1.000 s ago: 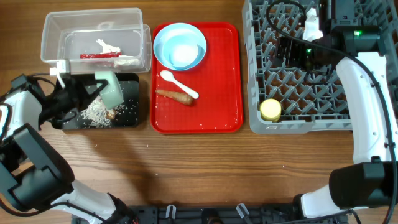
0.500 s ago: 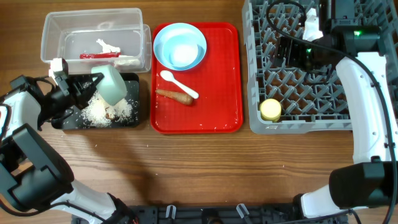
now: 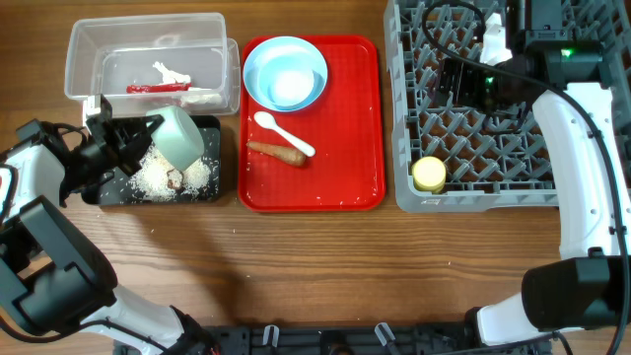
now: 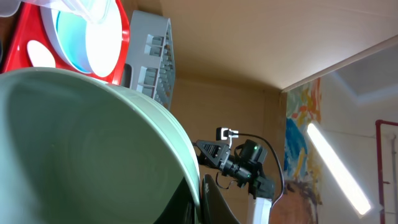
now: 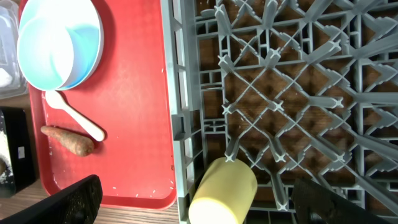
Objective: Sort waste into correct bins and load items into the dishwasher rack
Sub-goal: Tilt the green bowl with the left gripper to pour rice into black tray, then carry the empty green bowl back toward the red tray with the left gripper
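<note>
Left hand (image 3: 116, 141) is pinching the smooth mint bowl (image 3: 178, 136), tilted over grainy rice (image 3: 156, 180); right hand (image 5: 199, 203) is hanging spread over the pegged rack (image 3: 412, 189).

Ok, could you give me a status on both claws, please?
Left claw shut on mint bowl, tilted over black tray, rice in tray. Right claw open over rack, empty. Nothing in the way.

Brown wood-grain table (image 3: 325, 266) seen thru-out, plain tan wall (image 4: 249, 37) behind, colourful poster (image 4: 298, 137) hung, strip light (image 4: 339, 168) lit.
</note>
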Controlling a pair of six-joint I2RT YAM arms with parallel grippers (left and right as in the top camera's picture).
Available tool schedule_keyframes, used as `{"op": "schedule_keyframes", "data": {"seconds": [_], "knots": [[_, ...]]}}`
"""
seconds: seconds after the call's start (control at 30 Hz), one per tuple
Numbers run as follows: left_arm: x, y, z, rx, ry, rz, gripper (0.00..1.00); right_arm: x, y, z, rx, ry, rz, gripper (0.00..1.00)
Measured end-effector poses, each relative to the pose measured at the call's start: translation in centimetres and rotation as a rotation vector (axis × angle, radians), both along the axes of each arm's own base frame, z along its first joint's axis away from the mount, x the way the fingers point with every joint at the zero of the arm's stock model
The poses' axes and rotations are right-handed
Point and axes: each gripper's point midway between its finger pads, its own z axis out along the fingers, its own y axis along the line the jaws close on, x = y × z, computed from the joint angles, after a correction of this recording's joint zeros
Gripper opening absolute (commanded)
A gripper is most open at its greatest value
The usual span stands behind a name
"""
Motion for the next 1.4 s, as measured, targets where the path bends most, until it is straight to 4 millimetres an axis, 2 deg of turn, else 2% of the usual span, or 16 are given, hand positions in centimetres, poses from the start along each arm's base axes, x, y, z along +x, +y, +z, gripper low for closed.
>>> {"op": "schedule_keyframes", "data": {"seconds": [0.27, 0.4, 0.5, 0.6, 0.73, 0.77, 0.87, 0.97, 1.07, 1.13, 1.27, 1.33, 1.4], "knots": [[0.1, -0.5, 0.3, 0.017, -0.016, -0.016, 0.04, 0.0, 0.0, 0.0, 0.0, 0.0, 0.0, 0.99], [0.5, -3.1, 2.0, 0.156, -0.066, -0.092, 0.04, 0.0, 0.0, 0.0, 0.0, 0.0, 0.0, 0.99], [1.0, -6.3, 4.0, 0.348, -0.131, -0.172, 0.04, 0.0, 0.0, 0.0, 0.0, -0.001, 0.0, 1.0], [1.8, -10.4, 5.7, 0.562, -0.238, -0.24, 0.04, 0.0, 0.0, 0.0, 0.0, -0.001, 0.0, 0.99], [2.6, -17.3, 5.8, 0.813, -0.394, -0.325, 0.04, 0.0, 0.0, 0.0, 0.0, 0.0, 0.0, 1.0], [2.6, -19.5, 5.2, 0.882, -0.424, -0.349, 0.04, 0.0, 0.0, 0.0, 0.0, -0.001, 0.0, 0.99], [2.5, -24.0, 3.1, 1.06, -0.476, -0.392, 0.04, 0.0, 0.0, 0.0, 0.0, 0.0, 0.0, 1.0], [2.5, -28.2, 0.0, 1.248, -0.538, -0.43, 0.04, 0.0, 0.0, 0.0, 0.0, 0.0, 0.0, 0.99], [2.2, -31.8, -4.4, 1.401, -0.611, -0.519, 0.04, -0.2, 0.0, -0.1, -0.001, 0.011, 0.0, 1.0], [1.6, -33.5, -7.9, 1.476, -0.648, -0.61, 0.04, -0.3, 0.0, -0.1, -0.001, 0.014, 0.001, 0.99], [0.9, -35.1, -13.8, 1.575, -0.683, -0.744, 0.04, -0.4, 0.0, -0.2, -0.006, 0.016, 0.014, 1.0], [0.8, -35.1, -15.5, 1.612, -0.692, -0.782, 0.04, -0.4, 0.0, -0.2, -0.007, 0.015, 0.016, 1.0], [1.0, -35.1, -15.7, 1.632, -0.708, -0.783, 0.04, -0.4, 0.0, -0.2, -0.007, 0.016, 0.017, 1.0]]}}
